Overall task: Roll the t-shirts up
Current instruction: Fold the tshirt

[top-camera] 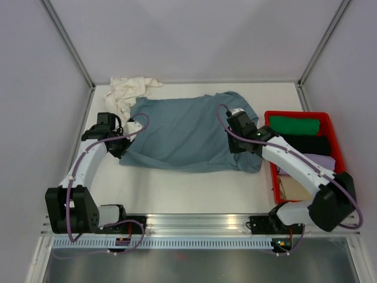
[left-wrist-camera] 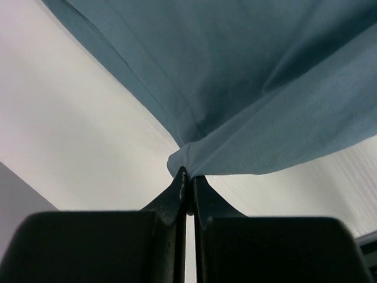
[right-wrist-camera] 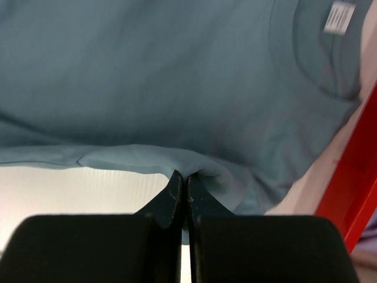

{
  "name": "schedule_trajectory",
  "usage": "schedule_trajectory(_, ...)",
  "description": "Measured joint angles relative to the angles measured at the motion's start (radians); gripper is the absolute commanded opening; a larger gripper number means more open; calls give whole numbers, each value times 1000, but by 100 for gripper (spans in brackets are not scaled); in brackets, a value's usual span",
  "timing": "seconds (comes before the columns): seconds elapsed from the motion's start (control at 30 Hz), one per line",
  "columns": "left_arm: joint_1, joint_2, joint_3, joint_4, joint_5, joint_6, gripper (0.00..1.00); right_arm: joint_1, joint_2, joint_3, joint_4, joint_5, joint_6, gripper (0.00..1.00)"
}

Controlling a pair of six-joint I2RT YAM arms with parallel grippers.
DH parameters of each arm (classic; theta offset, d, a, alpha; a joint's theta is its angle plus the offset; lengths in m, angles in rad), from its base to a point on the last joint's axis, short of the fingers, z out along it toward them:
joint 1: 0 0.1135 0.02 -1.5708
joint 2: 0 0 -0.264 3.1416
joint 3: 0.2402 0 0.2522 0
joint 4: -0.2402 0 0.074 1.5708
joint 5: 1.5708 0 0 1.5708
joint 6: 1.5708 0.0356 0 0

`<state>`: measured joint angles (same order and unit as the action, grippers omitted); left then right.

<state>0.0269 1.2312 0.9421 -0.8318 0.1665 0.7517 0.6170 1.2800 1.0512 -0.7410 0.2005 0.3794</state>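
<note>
The slate-blue t-shirt [top-camera: 182, 132] lies spread across the middle of the table, its near edge lifted at both ends. My left gripper [top-camera: 121, 147] is shut on the shirt's near left corner; the wrist view shows the fabric [left-wrist-camera: 247, 88] pinched at the fingertips [left-wrist-camera: 189, 175]. My right gripper [top-camera: 241, 147] is shut on the shirt's near right edge; the wrist view shows the cloth [right-wrist-camera: 177, 88] bunched at its tips [right-wrist-camera: 182, 175] and a white collar label [right-wrist-camera: 340, 16]. A cream-white t-shirt [top-camera: 126, 91] lies crumpled at the back left.
A red bin [top-camera: 333, 132] at the right holds folded green [top-camera: 294, 125], black and lilac clothes, and its red wall shows in the right wrist view [right-wrist-camera: 353, 183]. White walls and metal posts enclose the table. An aluminium rail [top-camera: 200, 223] runs along the near edge.
</note>
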Motion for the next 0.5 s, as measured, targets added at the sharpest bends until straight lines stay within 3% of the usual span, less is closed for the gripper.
schedule_trajectory(0.23,0,196,85,111,-45,-56,2,-139,326,212,113,-13,-206,0)
schedule_trajectory(0.43,0,343,143,166,-61,-100,2,-163,521,350,160,-16,-305,2)
schedule_trajectory(0.5,0,388,159,177,-64,-109,2,-167,567,380,163,-18,-322,7)
